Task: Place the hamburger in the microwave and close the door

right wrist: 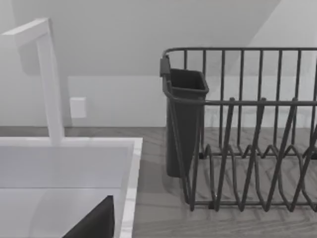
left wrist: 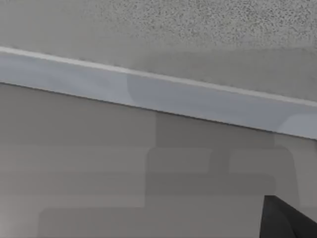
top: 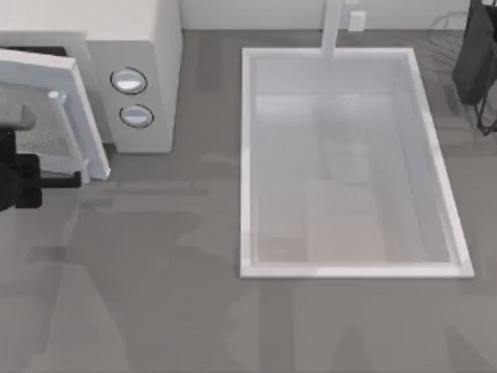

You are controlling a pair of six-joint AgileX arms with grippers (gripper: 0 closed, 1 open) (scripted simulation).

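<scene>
Your left gripper (top: 74, 180) sits by the microwave (top: 147, 47) door (top: 74, 116), which stands open. You cannot tell if its claw is spread or pressed together.

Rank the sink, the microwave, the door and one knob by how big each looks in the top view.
1. sink, clearly largest
2. microwave and door: both cut by the picture's edge, so I leave them unranked
3. knob, smallest

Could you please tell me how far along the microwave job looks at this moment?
No hamburger lies on the counter or in the sink, so it may already be inside the microwave, though the cavity is hidden. In hand: the left arm's pincer sits at the free edge of the door, which stands partly open. Left: swinging the door shut. The right arm is parked by the dish rack.
</scene>
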